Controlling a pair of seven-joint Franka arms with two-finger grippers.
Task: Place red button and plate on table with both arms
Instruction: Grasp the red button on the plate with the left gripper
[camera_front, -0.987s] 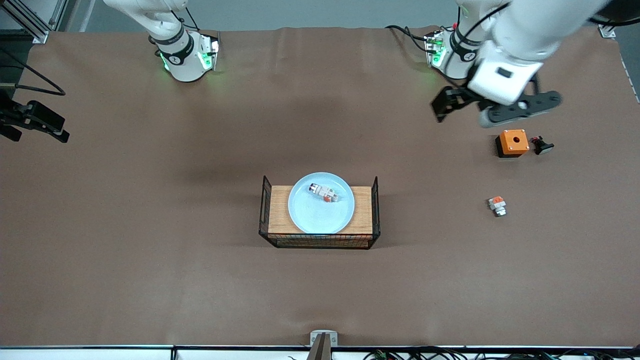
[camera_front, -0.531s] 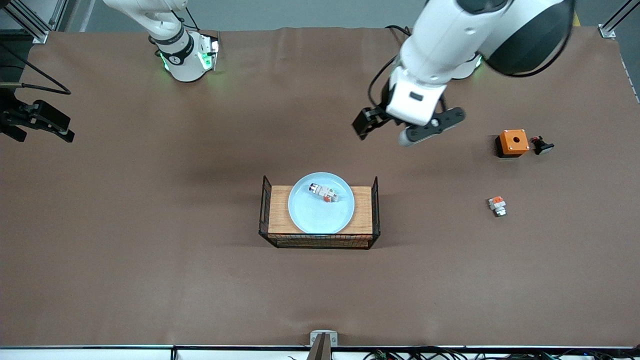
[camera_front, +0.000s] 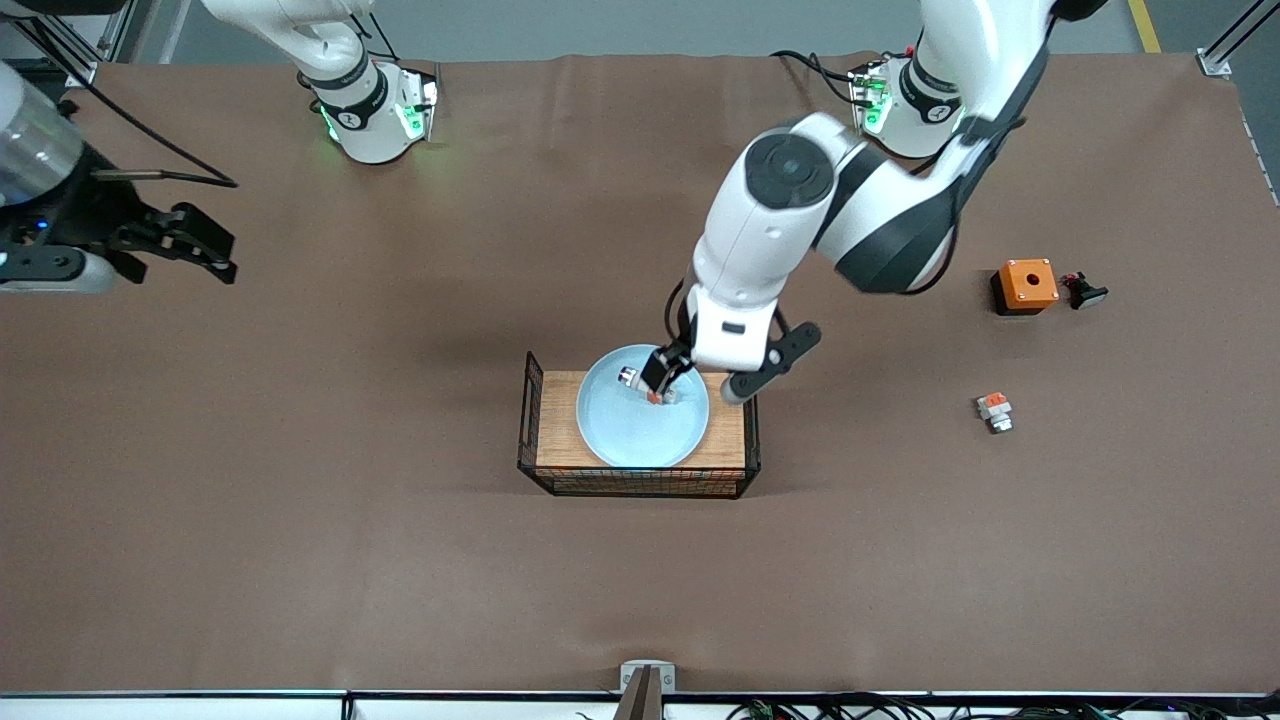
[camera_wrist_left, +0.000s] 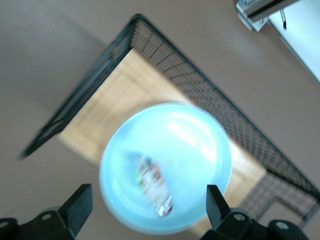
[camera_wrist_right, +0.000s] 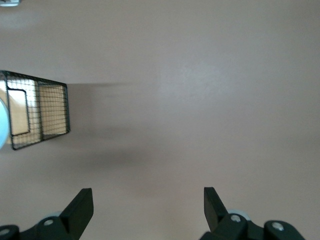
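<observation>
The pale-blue plate (camera_front: 640, 432) rests on a small wire rack with a wooden top (camera_front: 552, 420) in the middle of the brown table (camera_front: 400, 580). The red button (camera_front: 633, 378) lies in the plate, partly covered by a finger. My left gripper (camera_front: 708, 380) hangs open well above the plate; in its wrist view its fingers straddle the button (camera_wrist_left: 155, 182) and the plate's (camera_wrist_left: 195, 145) edge, holding nothing. My right gripper (camera_front: 205, 250) is open over bare table at the right arm's end, with only tabletop between its fingers (camera_wrist_right: 147, 205).
The rack (camera_wrist_left: 115, 95) has black mesh ends; it also shows in the right wrist view (camera_wrist_right: 40, 112). At the left arm's end lie an orange box with a hole (camera_front: 1026, 285), a small black part (camera_front: 1084, 291) and a white-grey block with orange top (camera_front: 995, 411).
My left arm has swung from above the orange box's area to over the plate and come down. My right gripper has moved a little toward the middle of the table.
</observation>
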